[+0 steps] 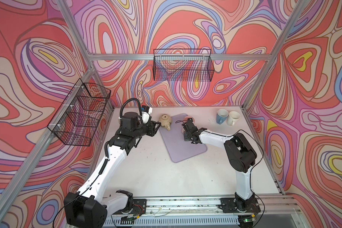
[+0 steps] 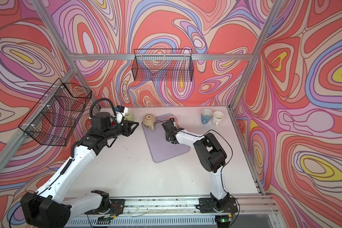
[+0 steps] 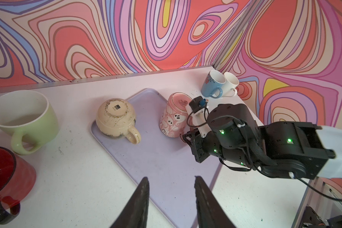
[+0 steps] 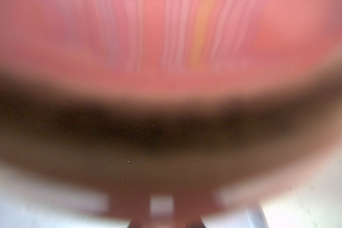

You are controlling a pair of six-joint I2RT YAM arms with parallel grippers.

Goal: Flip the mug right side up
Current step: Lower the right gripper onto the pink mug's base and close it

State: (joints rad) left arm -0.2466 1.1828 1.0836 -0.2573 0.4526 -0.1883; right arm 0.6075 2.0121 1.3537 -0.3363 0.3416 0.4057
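A pink ghost-patterned mug (image 3: 173,116) stands base up and tilted at the far edge of the lilac tray (image 3: 166,158); both top views show only a sliver of it (image 1: 189,119) (image 2: 173,119). My right gripper (image 3: 183,134) (image 1: 186,124) is at its handle side. The blurred right wrist view is filled by the pink mug (image 4: 166,59), its handle loop between the jaws, so the right gripper (image 4: 166,223) looks shut on it. A cream mug (image 3: 116,116) (image 1: 165,121) also sits upside down on the tray. My left gripper (image 3: 171,179) (image 1: 159,124) hovers open and empty near the tray's left edge.
A green mug (image 3: 24,118) and a red mug (image 3: 6,173) stand upright left of the tray. A blue mug (image 1: 221,116) and a white mug (image 1: 233,118) stand at the back right corner. Wire baskets hang on the back wall (image 1: 183,65) and left wall (image 1: 81,114).
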